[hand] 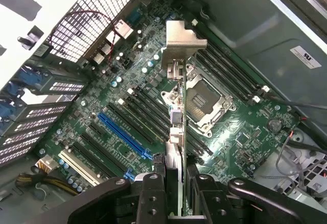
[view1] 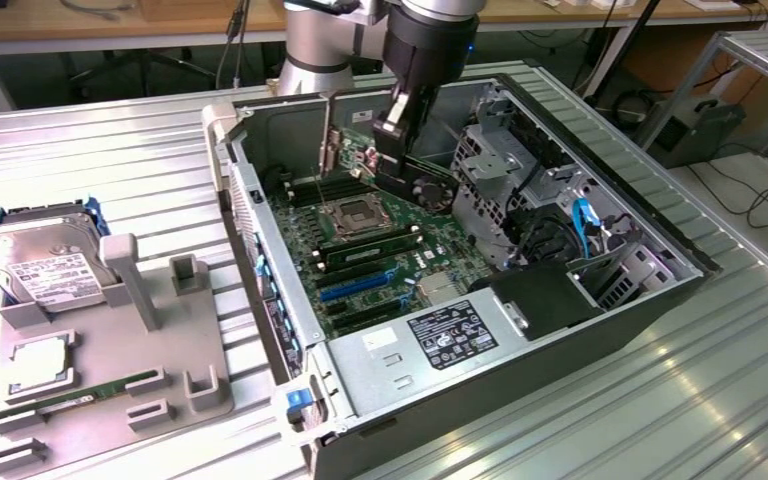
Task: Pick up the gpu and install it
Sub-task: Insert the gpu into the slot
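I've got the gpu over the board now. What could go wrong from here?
1. The gpu, clamped in the gripper, looks lined up beside the open CPU socket, not over the blue slot. Lowering here could hit the socket.
2. The grip is on one edge of a thin card, so it may tilt when pressed.
3. The bracket might catch on the case wall.

We see a ribbed metal desk (view1: pixel 704 400) carrying two things directly: an open computer case (view1: pixel 518 400) lying on its side near the middle, and, just beside it toward the exterior view's left, a grey parts holder (view1: pixel 131 345).
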Tool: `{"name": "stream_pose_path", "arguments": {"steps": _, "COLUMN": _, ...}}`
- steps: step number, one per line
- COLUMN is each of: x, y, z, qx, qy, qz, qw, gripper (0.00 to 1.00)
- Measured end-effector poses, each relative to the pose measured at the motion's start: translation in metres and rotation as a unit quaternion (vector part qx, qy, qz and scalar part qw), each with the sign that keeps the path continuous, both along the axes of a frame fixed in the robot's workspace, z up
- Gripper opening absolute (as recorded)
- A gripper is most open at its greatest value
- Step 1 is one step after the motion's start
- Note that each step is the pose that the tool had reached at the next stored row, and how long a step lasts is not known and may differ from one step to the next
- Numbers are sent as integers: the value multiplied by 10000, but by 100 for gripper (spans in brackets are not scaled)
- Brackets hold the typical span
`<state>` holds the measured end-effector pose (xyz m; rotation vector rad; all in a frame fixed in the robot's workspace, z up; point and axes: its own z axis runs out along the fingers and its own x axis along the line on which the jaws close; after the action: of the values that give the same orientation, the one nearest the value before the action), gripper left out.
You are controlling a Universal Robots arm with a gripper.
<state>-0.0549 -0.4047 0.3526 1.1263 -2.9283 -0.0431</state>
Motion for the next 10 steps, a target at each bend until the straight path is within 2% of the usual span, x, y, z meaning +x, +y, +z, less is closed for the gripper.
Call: {"name": "stream_pose_path", "arguments": {"steps": 10, "x": 0, "y": 0, "z": 0, "qx": 0, "qy": 0, "qz": 265, "qw": 9996, "gripper": 26}}
